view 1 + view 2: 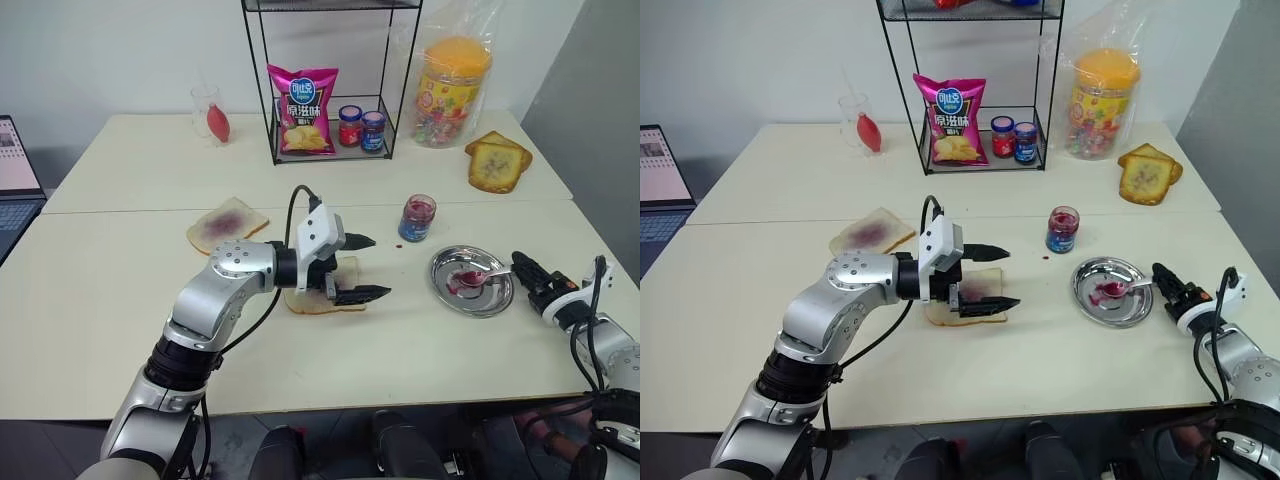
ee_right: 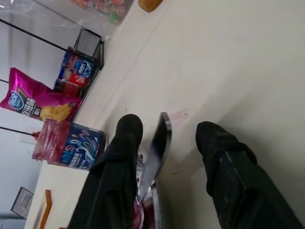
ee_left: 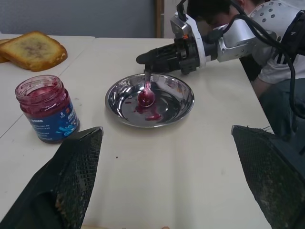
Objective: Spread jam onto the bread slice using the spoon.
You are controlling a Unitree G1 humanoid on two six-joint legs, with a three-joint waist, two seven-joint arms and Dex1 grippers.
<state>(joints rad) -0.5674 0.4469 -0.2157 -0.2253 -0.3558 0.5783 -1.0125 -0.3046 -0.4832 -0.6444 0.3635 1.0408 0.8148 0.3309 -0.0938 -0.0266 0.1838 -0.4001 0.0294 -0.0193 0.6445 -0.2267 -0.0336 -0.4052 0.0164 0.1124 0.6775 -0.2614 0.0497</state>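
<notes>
- The spoon (image 3: pixel 147 91) lies in the steel plate (image 1: pixel 492 297), bowl in red jam (image 3: pixel 153 116), handle toward the right gripper (image 2: pixel 164 131)
- Its fingers straddle the handle, with a gap still visible on one side
- The left gripper (image 1: pixel 360 268) hovers spread wide over the bread slice (image 1: pixel 940 316), holding nothing

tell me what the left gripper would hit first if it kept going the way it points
Probably the steel plate. The left gripper, open over the bread slice, points toward it across bare table, with the spoon lying in it and the right gripper at the handle. It may pass above the low rim; depth is unclear.
</notes>
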